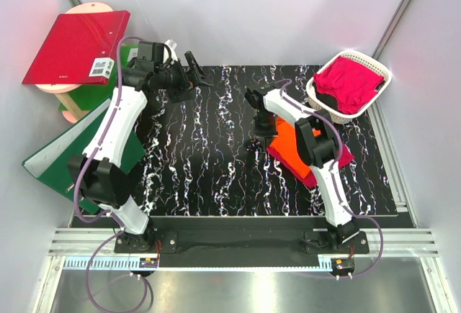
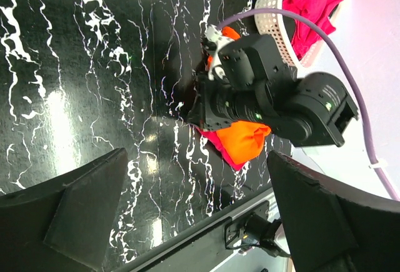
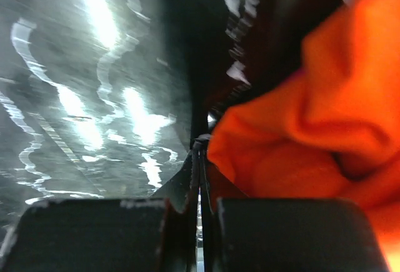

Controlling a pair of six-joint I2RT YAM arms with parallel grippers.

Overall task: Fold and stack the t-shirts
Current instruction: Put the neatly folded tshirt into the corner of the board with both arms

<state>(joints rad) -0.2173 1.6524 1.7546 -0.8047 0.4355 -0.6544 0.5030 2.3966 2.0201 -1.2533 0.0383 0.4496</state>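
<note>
- Cloth is found nearest, on the right half of the surface (image 1: 209,155): the orange t-shirt (image 1: 290,149), folded small, is laid on a magenta t-shirt (image 1: 347,157) whose edges show beneath it. A stack is judged to be under way here, within easy reach of the right arm.
- At the left edge of that orange fold the right gripper (image 3: 200,153) is seen fully closed, tip down at the surface. Orange cloth bulges just beside its fingers, but none is visibly clamped between them. The pose is judged to suit pressing or tidying the fold, not carrying it.
- A green binder (image 1: 54,162) is seen along the left side, partly off the surface and apart from the work.
- Farther off, at the far left of the surface, the left gripper (image 1: 198,70) is held spread wide with nothing in it, well apart from the stack. It is judged to be parked clear of the right arm's work.
- At the far right corner the white basket (image 1: 314,91) is filled with heaped magenta t-shirts (image 1: 349,81), unfolded and bunched up to the rim. How many are in it cannot be told; they are judged to be the work left.
- A red binder (image 1: 75,47) is seen at the far left.
</note>
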